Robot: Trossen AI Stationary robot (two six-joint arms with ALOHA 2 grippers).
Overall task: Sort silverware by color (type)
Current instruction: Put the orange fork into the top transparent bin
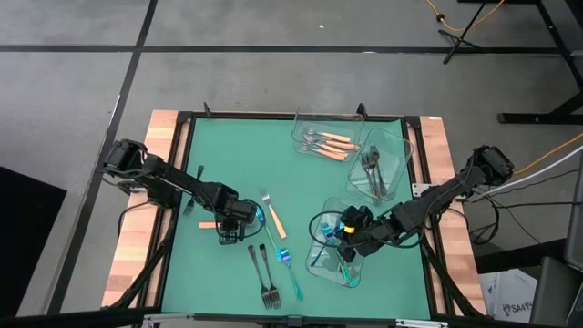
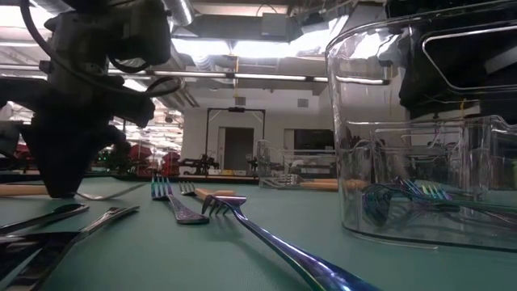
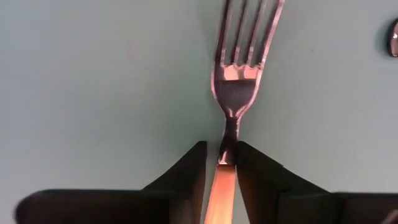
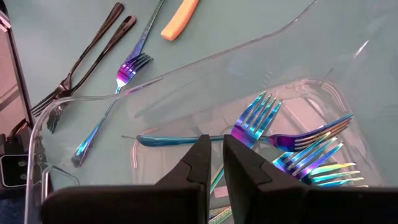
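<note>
The left gripper (image 3: pixel 221 163) is closing its fingers around an orange-handled silver fork's (image 3: pixel 239 68) neck at centre frame; the right gripper (image 4: pixel 212 160), nearly shut and empty, is hovering over the clear plastic tray (image 4: pixel 292 68) of iridescent blue-teal forks (image 4: pixel 311 155).

Forks (image 1: pixel 270 273) left of tray (image 1: pixel 321 264)

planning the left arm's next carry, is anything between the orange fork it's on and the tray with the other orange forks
Yes, the other orange fork's tines. The left pincer straddles the orange-handled fork, and the green mat between it and the far tray of orange forks has those tines on it. The second orange fork reaches onto that line.
</note>
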